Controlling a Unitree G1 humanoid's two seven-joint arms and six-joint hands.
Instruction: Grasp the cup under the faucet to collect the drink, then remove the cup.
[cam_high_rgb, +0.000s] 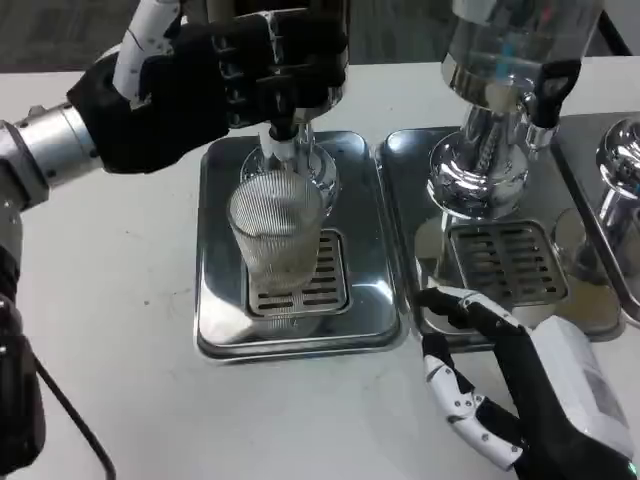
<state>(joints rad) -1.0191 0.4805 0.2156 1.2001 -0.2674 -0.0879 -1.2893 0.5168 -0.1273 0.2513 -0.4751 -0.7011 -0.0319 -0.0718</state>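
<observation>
The clear ribbed cup (276, 237) stands upright on the slotted grille of the drip tray (215, 300), directly beneath the faucet (284, 140).

1. I can read no text, brand, number or sign anywhere in my head view.
2. The white back of the right hand (580, 385), lower right of the frame, carries a faint grey patch, too blurred to read.

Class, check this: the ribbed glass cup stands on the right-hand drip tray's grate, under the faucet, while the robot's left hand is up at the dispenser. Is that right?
Not quite. The head view shows the cup on the left drip tray, not the right one. It does stand on the grate under the faucet, with the left hand at the dispenser.
</observation>
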